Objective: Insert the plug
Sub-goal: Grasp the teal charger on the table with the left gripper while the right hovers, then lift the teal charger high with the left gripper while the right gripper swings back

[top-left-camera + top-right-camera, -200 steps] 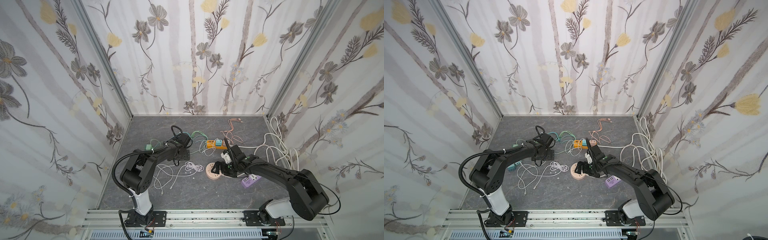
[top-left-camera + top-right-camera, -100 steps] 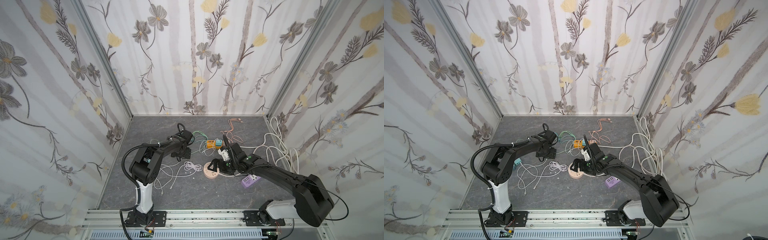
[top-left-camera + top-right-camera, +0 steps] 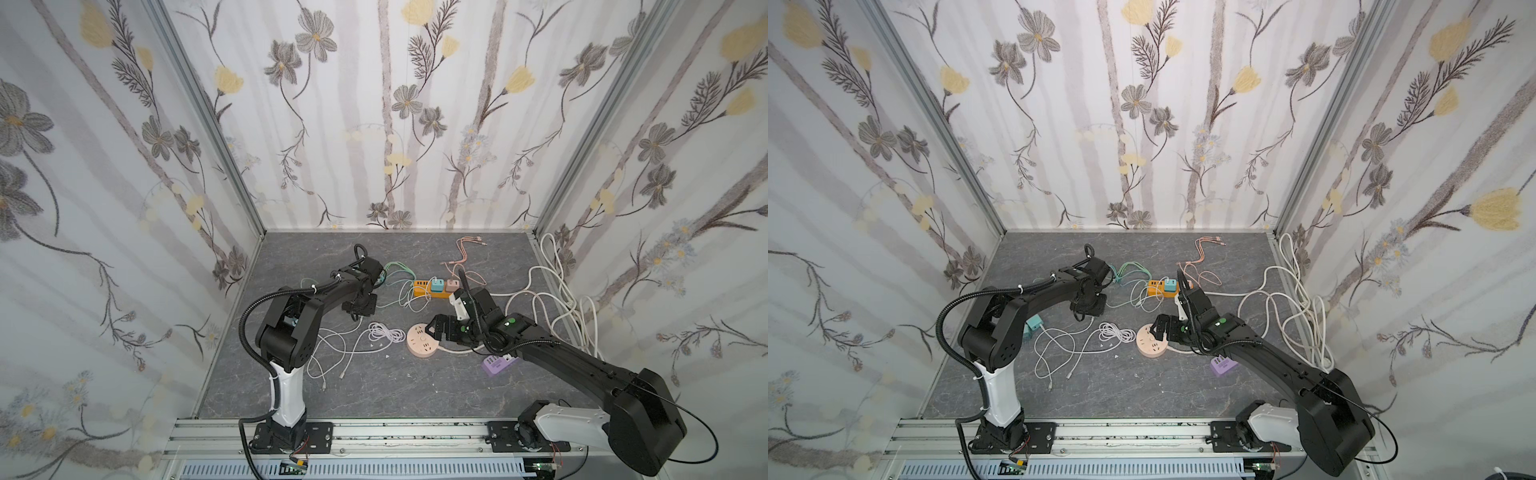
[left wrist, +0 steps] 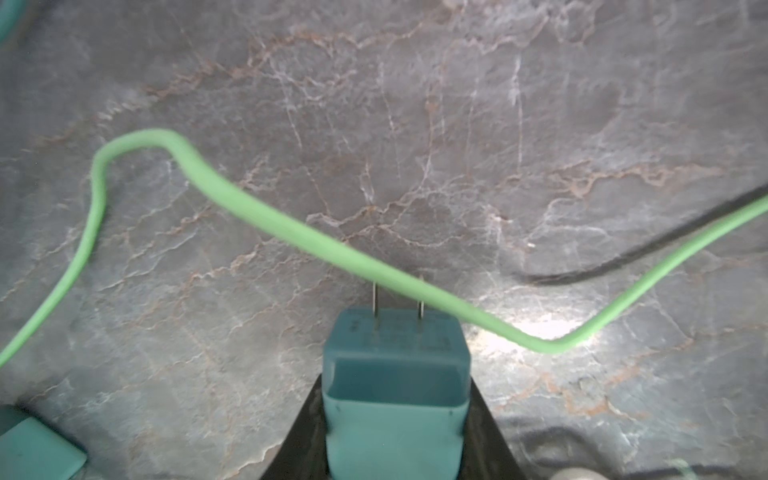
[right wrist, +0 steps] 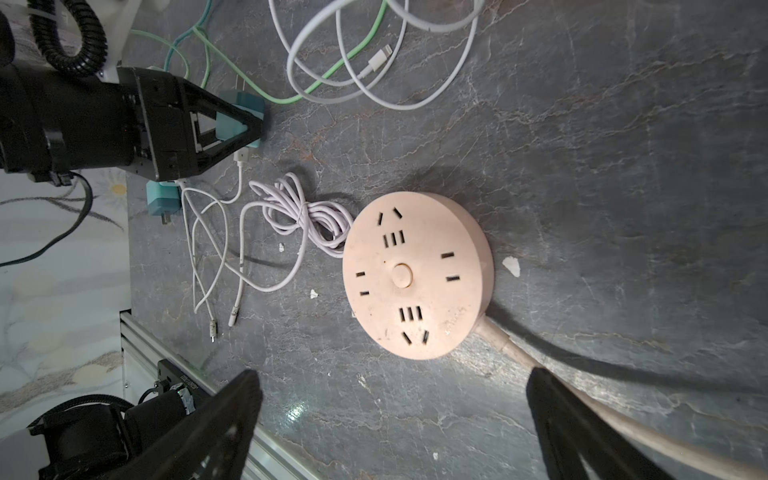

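In the left wrist view, my left jaws are closed on the two sides of the teal plug (image 4: 395, 395), with its two flat pins pointing ahead over the grey tabletop (image 4: 540, 124). A green cord (image 4: 291, 232) lies right across the pin tips, so I judge a straight lift should come before any travel, or the cord gets dragged along. Whether the plug is off the tabletop I cannot tell from here. The right wrist view shows the same grip from the side. My right jaws stand wide apart and hold nothing, poised near the round pink socket (image 5: 415, 274), whose thick lead (image 5: 503, 340) runs under one of them. The socket's slots face up, so the plug will need turning pins-down and squaring to one two-slot pair, while the right jaws steady the rim against the push. A coiled white cable (image 5: 307, 216) touches the socket on the side toward my left arm. In both top views the socket sits mid-tabletop between the arms, well apart from the walls. The way to it crosses loose white cables (image 3: 332, 345), so I would go over them, not through. An orange power strip (image 3: 420, 286) lies behind, a purple block (image 3: 496, 365) lies by my right arm, and the open room is toward the front rail (image 3: 374, 428).
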Controlling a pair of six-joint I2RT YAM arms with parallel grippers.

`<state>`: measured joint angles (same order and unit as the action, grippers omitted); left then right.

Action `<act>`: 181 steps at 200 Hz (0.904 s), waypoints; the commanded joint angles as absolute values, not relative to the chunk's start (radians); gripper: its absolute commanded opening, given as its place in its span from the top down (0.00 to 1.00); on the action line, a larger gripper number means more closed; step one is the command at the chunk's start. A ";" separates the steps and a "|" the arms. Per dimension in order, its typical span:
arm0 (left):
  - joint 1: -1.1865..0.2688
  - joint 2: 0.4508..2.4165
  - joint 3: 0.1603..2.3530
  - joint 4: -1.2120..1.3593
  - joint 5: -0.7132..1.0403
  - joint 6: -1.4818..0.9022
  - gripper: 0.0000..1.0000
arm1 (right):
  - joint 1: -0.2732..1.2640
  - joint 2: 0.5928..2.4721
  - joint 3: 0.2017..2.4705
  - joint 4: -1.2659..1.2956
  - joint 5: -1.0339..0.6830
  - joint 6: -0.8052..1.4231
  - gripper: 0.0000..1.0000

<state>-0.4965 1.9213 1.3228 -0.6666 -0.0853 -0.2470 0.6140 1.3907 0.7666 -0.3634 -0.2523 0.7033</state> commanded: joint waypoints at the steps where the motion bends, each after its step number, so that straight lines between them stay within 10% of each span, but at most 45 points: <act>1: -0.498 1.882 1.330 -0.695 -0.076 -0.259 0.85 | 0.614 1.376 0.763 -0.315 -0.239 0.703 0.01; 44: -0.502 1.678 1.360 -0.689 0.012 -0.306 1.00 | 0.632 1.333 0.733 -0.118 -0.311 0.646 0.01; 181: -0.438 1.324 1.615 -0.483 0.206 -0.489 1.00 | 0.864 1.756 0.987 0.372 -0.402 0.236 0.02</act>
